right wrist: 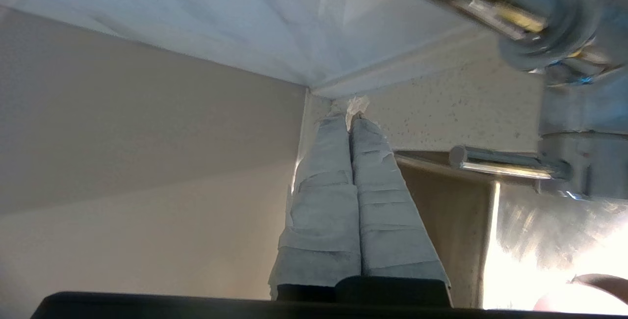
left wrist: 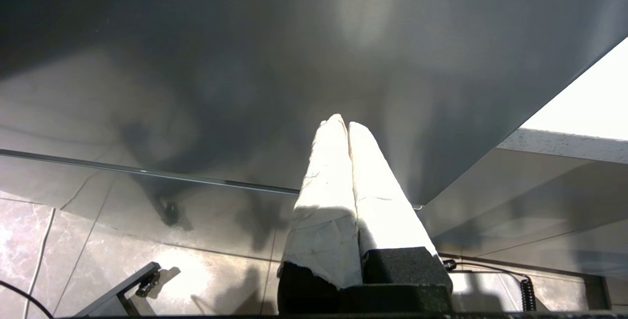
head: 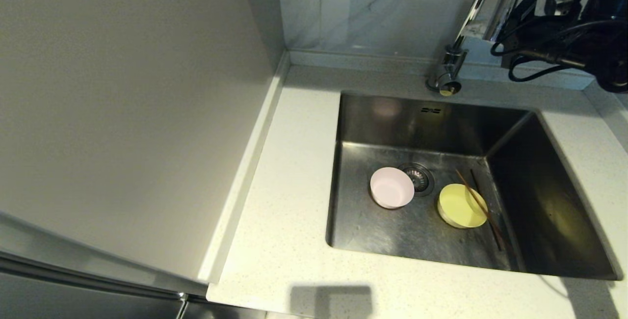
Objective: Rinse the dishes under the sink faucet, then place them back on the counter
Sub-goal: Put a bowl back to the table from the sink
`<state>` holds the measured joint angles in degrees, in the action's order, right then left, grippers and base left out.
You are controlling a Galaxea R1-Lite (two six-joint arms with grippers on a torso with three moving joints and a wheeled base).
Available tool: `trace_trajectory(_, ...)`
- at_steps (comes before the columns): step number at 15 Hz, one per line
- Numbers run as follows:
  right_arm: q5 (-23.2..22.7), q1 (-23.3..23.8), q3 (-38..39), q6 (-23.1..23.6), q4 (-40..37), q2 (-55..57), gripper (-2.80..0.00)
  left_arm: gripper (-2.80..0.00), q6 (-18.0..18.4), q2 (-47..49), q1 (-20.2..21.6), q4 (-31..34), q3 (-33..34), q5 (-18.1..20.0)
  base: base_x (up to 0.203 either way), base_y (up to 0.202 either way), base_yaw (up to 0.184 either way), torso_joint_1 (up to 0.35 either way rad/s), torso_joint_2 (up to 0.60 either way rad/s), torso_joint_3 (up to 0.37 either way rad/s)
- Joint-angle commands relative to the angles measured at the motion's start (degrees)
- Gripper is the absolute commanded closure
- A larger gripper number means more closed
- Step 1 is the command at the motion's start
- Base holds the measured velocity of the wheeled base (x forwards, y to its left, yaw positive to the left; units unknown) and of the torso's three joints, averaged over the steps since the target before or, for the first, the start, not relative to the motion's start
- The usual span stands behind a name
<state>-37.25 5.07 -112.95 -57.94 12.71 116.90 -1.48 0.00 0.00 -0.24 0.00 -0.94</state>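
A pale pink bowl (head: 391, 187) and a yellow-green bowl (head: 461, 206) lie on the floor of the steel sink (head: 417, 118), either side of the drain. Two brown chopsticks (head: 483, 208) rest across the yellow-green bowl's right edge. The chrome faucet (head: 483, 12) rises at the sink's back rim. My right arm (head: 588, 24) reaches in behind it at the top right. The right gripper (right wrist: 349, 113) is shut on a thin white item, its taped fingers alongside the faucet's side lever (right wrist: 495, 161), apart from it. My left gripper (left wrist: 342, 123) is shut and empty, parked low by a cabinet front.
The speckled counter (head: 284, 186) surrounds the sink, with a wide strip on its left and a narrower one in front. A tall grey panel (head: 127, 113) walls off the left side. Marbled tile (head: 373, 10) stands behind the low back edge. Black cables (head: 535, 54) hang from the right arm.
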Motion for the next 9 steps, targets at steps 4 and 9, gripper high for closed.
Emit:
trace_trajectory(4,0.0,5.1,0.9,7.0,-17.4,-6.4,0.00,0.00,0.0,-0.2,0.0,0.0,0.0,0.0,0.000,0.000,0.000,0.000,0.00,0.000)
trace_trajectory(9,9.7,8.0,6.8,47.9,-42.3,-8.1,0.00,0.00,0.0,-0.2,0.0,0.0,0.0,0.0,0.000,0.000,0.000,0.000,0.00,0.000)
